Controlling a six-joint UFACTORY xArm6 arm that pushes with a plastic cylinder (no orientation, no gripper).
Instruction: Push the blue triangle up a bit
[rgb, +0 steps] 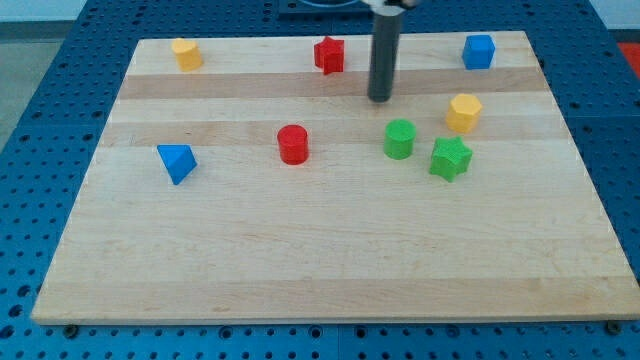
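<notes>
The blue triangle (176, 162) lies on the wooden board (330, 270) at the view's left, about mid-height. My tip (380, 99) is far to the right of it and higher in the view, between the red star-shaped block (329, 54) and the yellow hexagon block (463, 113). The tip touches no block. The rod rises straight to the view's top edge.
A red cylinder (293, 144) sits between the tip and the blue triangle. A green cylinder (399, 139) and a green star (450, 158) lie below the tip to the right. A yellow block (186, 54) is at the top left, a blue cube (479, 51) at the top right.
</notes>
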